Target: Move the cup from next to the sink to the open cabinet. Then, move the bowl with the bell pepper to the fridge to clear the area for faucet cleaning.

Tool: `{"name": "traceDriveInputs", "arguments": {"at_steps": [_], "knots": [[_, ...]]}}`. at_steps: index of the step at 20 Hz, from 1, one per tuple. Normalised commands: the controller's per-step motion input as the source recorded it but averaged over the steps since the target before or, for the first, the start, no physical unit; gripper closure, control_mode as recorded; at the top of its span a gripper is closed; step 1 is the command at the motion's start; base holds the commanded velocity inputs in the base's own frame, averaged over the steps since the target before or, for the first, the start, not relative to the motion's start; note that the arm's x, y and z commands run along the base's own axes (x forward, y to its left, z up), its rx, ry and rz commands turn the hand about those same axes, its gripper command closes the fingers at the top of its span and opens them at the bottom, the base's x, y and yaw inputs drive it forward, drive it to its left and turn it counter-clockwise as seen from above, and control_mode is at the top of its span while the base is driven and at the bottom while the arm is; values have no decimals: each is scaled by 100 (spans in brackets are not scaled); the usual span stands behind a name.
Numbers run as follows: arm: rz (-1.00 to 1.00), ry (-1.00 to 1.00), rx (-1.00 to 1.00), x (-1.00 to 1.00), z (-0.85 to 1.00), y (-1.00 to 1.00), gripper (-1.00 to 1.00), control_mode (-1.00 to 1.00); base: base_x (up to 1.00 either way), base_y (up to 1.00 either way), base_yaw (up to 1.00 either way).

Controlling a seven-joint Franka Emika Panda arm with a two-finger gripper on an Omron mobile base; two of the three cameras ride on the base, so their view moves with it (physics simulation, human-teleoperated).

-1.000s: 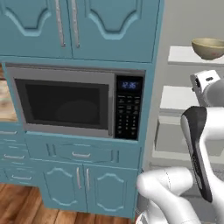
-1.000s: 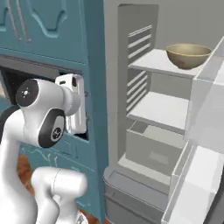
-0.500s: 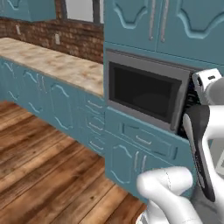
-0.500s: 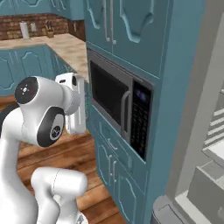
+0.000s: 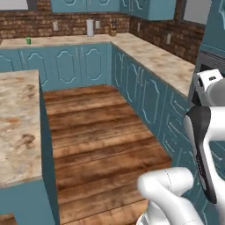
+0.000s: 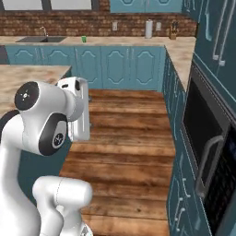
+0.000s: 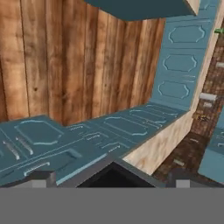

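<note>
On the far counter, the sink (image 6: 39, 39) lies at the left with the faucet (image 6: 44, 31) behind it. Just beside the sink, to its right, the cup (image 6: 84, 39) stands upright on the counter (image 6: 120, 41), so the first step, carrying it to the open cabinet, looks not yet done. Whether the bowl has been dealt with cannot be told from here.

Nearer, the arm is folded close over the base, well apart from the cup, with wooden floor (image 6: 133, 138) between them. The gripper (image 7: 113, 175) points forward with its jaws spread wide and nothing between them. At the right is the microwave (image 6: 207, 138). The base likely has to cross the room to reach the cup.
</note>
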Motion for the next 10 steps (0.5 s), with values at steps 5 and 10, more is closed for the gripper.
{"name": "traceDriveInputs", "arguments": {"at_steps": [5, 10], "knots": [[0, 0, 0, 0, 0, 0, -100, 100, 100, -1, 57], [0, 0, 0, 0, 0, 0, -100, 100, 100, -21, 3]]}}
